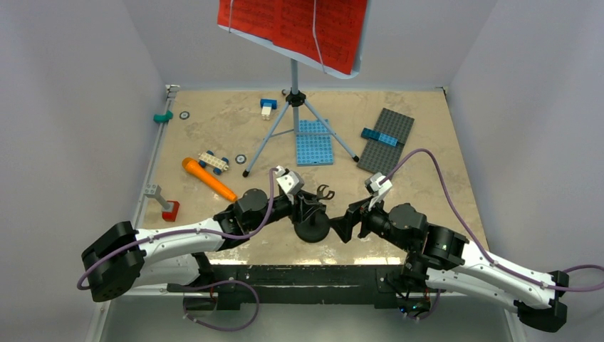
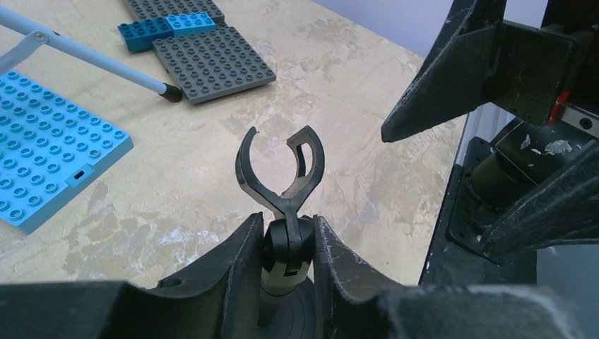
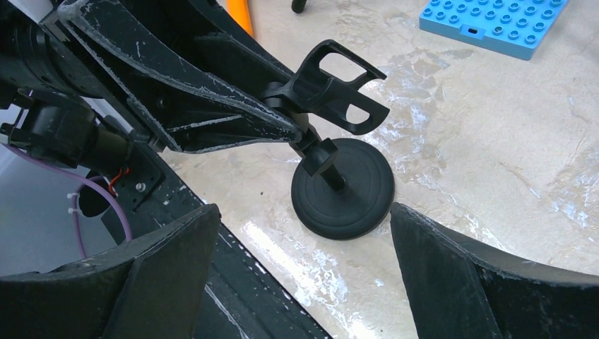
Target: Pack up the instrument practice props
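Observation:
The short black microphone stand (image 1: 313,222) stands upright near the table's front edge, with its clip (image 2: 280,169) empty. My left gripper (image 1: 306,206) is shut on the stand's swivel joint (image 2: 288,244) just below the clip. My right gripper (image 1: 347,219) is open and empty just right of the round base (image 3: 344,187), not touching it. The orange microphone (image 1: 208,179) lies on the table to the left. The music stand with grey tripod legs (image 1: 294,107) stands at the back and holds the red sheet-music pages (image 1: 292,25).
A blue studded plate (image 1: 314,142) lies between the tripod legs. A grey plate (image 1: 387,140) with blue bricks lies to the right. A small wheeled car (image 1: 214,162), a red block (image 1: 170,210), a teal piece (image 1: 163,117) and a blue-white brick (image 1: 267,107) lie at the left and back.

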`<state>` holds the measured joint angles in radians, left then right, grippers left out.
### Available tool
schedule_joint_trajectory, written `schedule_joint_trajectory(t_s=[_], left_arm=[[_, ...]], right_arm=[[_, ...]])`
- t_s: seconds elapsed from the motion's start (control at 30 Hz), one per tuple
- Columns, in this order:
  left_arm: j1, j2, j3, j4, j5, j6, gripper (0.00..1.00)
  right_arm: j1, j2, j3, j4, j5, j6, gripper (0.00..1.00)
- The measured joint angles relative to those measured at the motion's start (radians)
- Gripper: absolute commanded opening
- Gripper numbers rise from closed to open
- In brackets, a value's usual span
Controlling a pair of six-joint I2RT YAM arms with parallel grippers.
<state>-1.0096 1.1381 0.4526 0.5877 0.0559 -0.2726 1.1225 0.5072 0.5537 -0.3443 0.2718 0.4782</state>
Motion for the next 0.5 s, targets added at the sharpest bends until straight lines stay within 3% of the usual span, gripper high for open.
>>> schedule_joint_trajectory(t_s=[0.1, 0.23, 0.33, 0.5], left_arm=[[-0.002, 0.003, 0.008, -0.005, -0.006, 0.026, 0.25], [-0.004, 0.004, 0.01, -0.007, -0.008, 0.026, 0.56], [-0.007, 0.003, 0.01, -0.021, -0.015, 0.021, 0.68], [-0.008, -0.053, -0.016, -0.028, -0.031, 0.009, 0.75]], right_arm=[[0.0, 0.0, 0.0, 0.0, 0.0, 0.0, 0.95], [0.0, 0.0, 0.0, 0.0, 0.0, 0.0, 0.95], [0.0, 0.0, 0.0, -0.001, 0.0, 0.0, 0.95], [0.0, -0.011, 0.0, -0.002, 0.0, 0.0, 0.95]])
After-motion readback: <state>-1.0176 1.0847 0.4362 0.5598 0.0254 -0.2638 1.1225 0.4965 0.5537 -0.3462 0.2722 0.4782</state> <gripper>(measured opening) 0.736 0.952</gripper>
